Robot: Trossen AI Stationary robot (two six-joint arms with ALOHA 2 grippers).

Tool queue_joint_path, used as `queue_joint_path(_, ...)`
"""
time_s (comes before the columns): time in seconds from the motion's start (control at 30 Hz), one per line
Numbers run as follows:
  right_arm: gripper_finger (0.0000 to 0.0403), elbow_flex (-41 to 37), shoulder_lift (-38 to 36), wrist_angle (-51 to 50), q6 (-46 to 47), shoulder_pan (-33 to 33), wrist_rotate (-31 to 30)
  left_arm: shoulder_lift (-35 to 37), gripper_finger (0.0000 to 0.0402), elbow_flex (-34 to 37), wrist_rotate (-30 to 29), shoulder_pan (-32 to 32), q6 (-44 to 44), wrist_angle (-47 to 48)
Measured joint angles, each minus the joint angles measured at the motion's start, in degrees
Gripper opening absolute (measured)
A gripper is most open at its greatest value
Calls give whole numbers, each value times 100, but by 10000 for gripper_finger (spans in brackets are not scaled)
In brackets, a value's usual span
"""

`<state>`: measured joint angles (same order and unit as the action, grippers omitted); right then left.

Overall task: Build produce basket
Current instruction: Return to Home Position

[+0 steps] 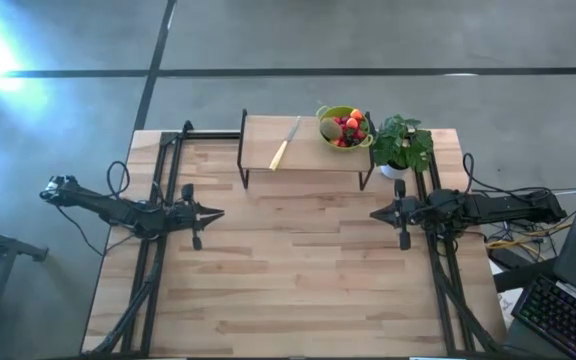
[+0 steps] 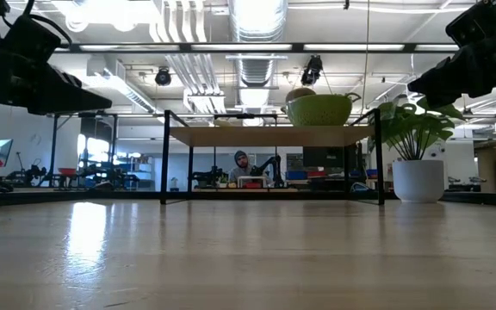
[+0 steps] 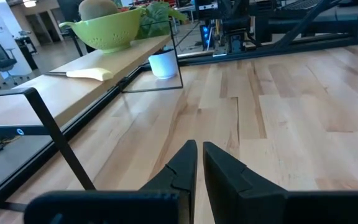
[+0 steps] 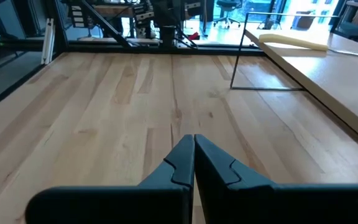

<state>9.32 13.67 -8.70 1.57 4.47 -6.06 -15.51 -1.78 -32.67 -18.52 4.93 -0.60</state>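
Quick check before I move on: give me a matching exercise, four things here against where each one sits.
Things: 1 knife; 2 kiwi; 3 plant; 4 left gripper.
Places: A in the basket; B on the table, by the shelf's right end; C above the table's left side; D flat on the shelf, left of the basket.
Pairs: 1-D; 2-A; 3-B; 4-C.
The right gripper waits above the table's right side.

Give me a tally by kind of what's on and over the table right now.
Shelf: 1
Yellow-handled knife: 1
Green basket: 1, fruit inside too small to count
Potted plant: 1
Grippers: 2, left gripper and right gripper
Total: 6, fruit aside
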Motion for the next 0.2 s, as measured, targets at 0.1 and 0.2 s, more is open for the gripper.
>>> queue_joint_path(0.1, 8, 0, 0, 1, -49, 0, -1, 0, 32, 0, 0, -2, 0, 2)
queue_joint_path(0.2, 8, -2, 0, 0, -37, -2, 1, 0, 32, 0, 0, -2, 0, 4)
